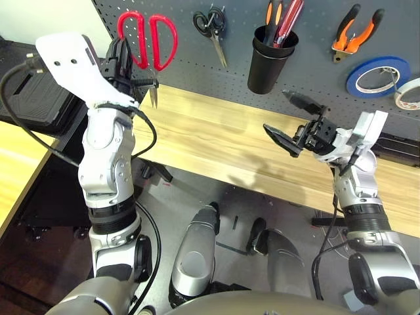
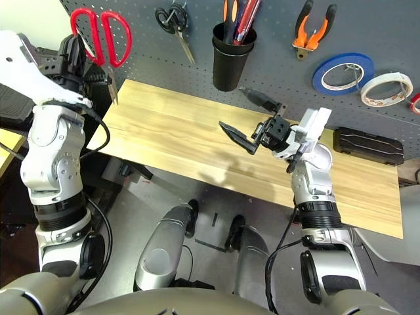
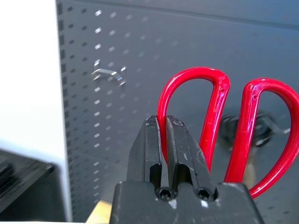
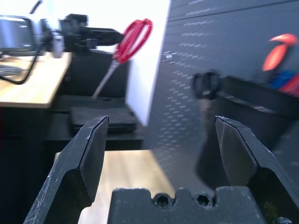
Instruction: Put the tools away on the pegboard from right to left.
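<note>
Above the worktop's (image 2: 197, 131) left back corner, near the left edge of the pegboard (image 1: 262, 98), the red scissors (image 3: 161, 102) hang in the left gripper (image 3: 161, 121), its fingers clenched on one handle loop, the blades pointing down. On the board near that same edge is a bare hook (image 3: 110, 74). Further right, black scissors (image 1: 211, 29) hang from another hook, handles up, then comes the black cup (image 1: 268, 65) with a screwdriver (image 1: 272, 20) and a red-handled tool (image 1: 289, 23) standing in it. Beyond these hang the pliers (image 1: 356, 33), handles up, the blue tape (image 2: 342, 60) and, just beside it, the white tape (image 2: 367, 97). The right gripper (image 4: 161, 126) is over the worktop in front of the cup, fingers spread wide and empty. A black case (image 2: 369, 146) lies by the worktop's right back corner
</note>
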